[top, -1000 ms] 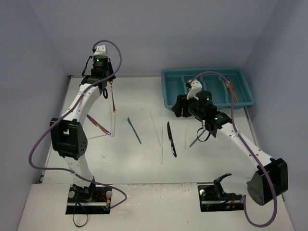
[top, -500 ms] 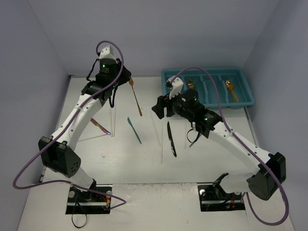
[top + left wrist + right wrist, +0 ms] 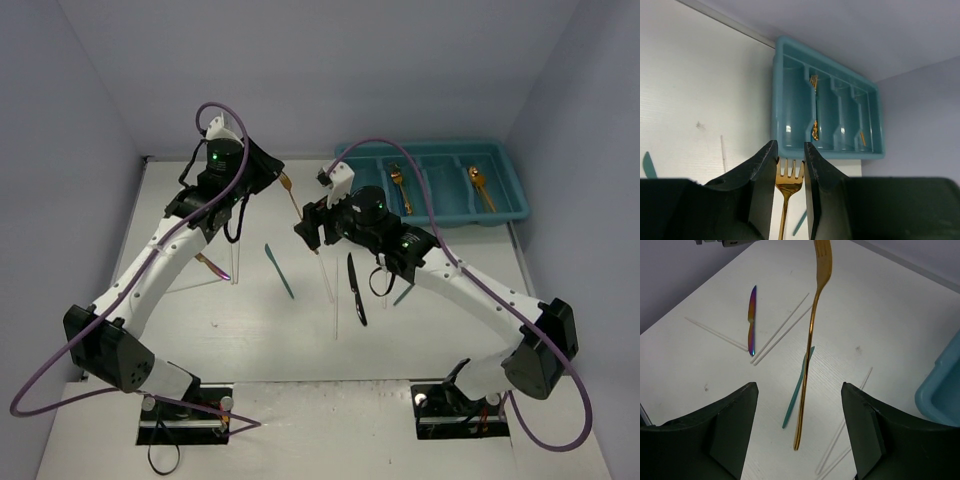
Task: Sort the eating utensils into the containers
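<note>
My left gripper [image 3: 272, 180] is shut on the head of a gold fork [image 3: 292, 198] and holds it above the table, handle hanging down. In the left wrist view the fork's tines [image 3: 789, 170] sit between the closed fingers [image 3: 790, 150]. My right gripper [image 3: 308, 232] is open and empty, just right of the fork. In the right wrist view the fork [image 3: 811, 350] hangs between and beyond the wide-open jaws of the right gripper [image 3: 799, 386]. The teal tray [image 3: 500, 213] stands at the back right, with gold utensils [image 3: 398, 186] in its compartments. It also shows in the left wrist view [image 3: 790, 150].
On the table lie a teal knife [image 3: 279, 270], a black knife [image 3: 356, 288], an iridescent purple knife [image 3: 208, 262], white chopsticks [image 3: 325, 270] and a teal utensil [image 3: 404, 294]. The right wrist view shows the teal knife [image 3: 797, 390] and the purple knife [image 3: 752, 320].
</note>
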### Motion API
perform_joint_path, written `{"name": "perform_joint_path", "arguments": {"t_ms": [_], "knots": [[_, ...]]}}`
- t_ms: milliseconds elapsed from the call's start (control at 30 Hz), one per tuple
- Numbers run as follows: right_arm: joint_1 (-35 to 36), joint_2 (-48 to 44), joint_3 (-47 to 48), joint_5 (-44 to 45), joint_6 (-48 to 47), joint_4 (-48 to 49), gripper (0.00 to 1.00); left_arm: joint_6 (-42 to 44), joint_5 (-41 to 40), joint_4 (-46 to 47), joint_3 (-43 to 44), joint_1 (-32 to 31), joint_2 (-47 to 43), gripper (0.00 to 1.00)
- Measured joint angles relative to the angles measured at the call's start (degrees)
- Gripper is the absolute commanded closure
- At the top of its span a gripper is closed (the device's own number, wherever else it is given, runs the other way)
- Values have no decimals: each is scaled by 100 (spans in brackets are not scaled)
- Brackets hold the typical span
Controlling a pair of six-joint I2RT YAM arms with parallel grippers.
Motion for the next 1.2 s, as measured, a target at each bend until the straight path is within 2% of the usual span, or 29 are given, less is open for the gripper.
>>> {"name": "perform_joint_path", "arguments": {"t_ms": [233,367,567,600,733,867,900,933,967,1033,1100,1200], "knots": [[187,375,261,130,-63,75,41,-202,42,169,-204,-193,-132,98],[237,542,375,245,-77,97,48,-254,63,184,-286,-251,-151,98],[242,679,480,464,-105,119,69,-323,63,265,-436,-297,-228,98],[243,692,482,505,-115,131,78,-329,63,279,-457,-302,-241,98],[264,730,484,673,-149,136,98,-336,63,318,-500,-322,-263,98],[247,739,484,948,-164,130,100,-383,61,430,-592,-325,-316,96],[239,740,484,981,-172,131,100,-404,61,473,-623,-325,-334,93],[236,741,484,1025,-183,131,100,-414,60,516,-653,-325,-347,81],[236,741,484,1079,-192,129,100,-415,59,546,-679,-327,-356,64],[239,741,478,1180,-212,127,100,-417,51,575,-718,-330,-372,44],[204,741,476,1313,-237,127,100,-364,22,567,-782,-330,-403,33],[-16,741,476,1549,-257,33,100,-219,-94,442,-871,-305,-490,25]]}}
